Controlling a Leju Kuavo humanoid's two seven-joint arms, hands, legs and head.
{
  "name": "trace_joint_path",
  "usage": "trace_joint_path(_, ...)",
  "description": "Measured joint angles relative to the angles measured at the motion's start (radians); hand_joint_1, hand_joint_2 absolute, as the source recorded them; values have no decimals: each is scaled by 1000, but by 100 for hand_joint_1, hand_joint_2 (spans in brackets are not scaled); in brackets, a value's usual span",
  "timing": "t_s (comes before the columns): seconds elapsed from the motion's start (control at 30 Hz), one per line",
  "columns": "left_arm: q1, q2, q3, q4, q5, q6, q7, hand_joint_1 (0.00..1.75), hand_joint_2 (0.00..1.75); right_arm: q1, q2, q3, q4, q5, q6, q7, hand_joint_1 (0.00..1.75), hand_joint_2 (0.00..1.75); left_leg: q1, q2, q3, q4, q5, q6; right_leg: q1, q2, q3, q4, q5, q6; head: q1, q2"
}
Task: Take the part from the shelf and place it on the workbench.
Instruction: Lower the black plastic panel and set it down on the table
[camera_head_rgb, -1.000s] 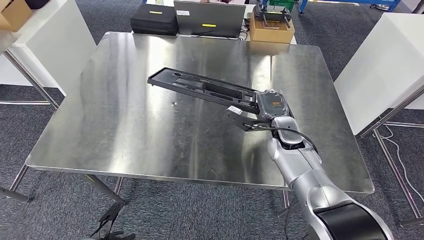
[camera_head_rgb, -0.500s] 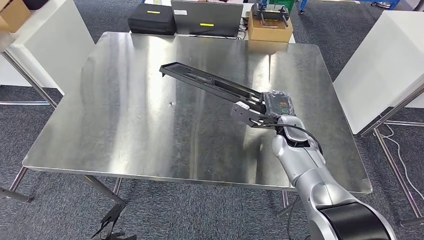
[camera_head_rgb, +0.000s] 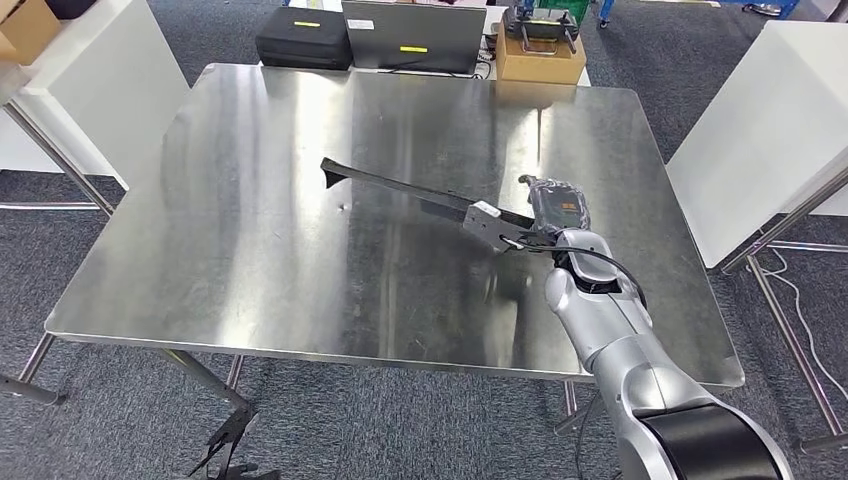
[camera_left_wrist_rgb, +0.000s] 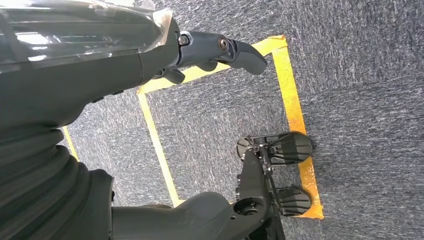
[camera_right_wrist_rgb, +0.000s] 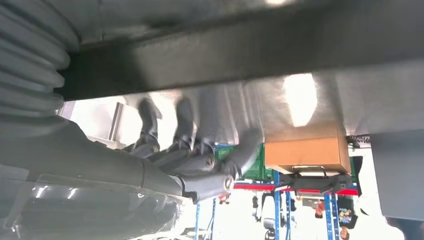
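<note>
The long black part (camera_head_rgb: 400, 188) stretches over the steel workbench (camera_head_rgb: 250, 230), turned on edge, with its far end near the table's middle. My right hand (camera_head_rgb: 555, 208) has let go of its near end, right of centre and low above the surface. In the right wrist view the part (camera_right_wrist_rgb: 225, 55) runs as a dark bar above my open fingers (camera_right_wrist_rgb: 190, 155), with the shiny tabletop behind them. My left hand (camera_left_wrist_rgb: 150, 55) hangs over grey carpet, its fingers (camera_left_wrist_rgb: 235, 50) loosely extended and holding nothing.
Behind the table's far edge are a black case (camera_head_rgb: 305, 45), a laptop (camera_head_rgb: 415, 35) and a cardboard box (camera_head_rgb: 540, 55). White cabinets stand at the left (camera_head_rgb: 90, 80) and right (camera_head_rgb: 770, 130). Yellow floor tape (camera_left_wrist_rgb: 295, 110) marks the carpet.
The part has rolled from lying flat-side up to edge-on, and its far end has dropped closer to the tabletop. My right hand has let go of it and stays in nearly the same place.
</note>
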Motion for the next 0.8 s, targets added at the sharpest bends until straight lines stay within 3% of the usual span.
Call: trace_joint_path(0.8,3,-5,1,0,3,-15,5,0,175,-41,11,0,-1,25,-9,-46,0,0,0,0,0,0,0,0,1,0,1,0,0,0,0,0)
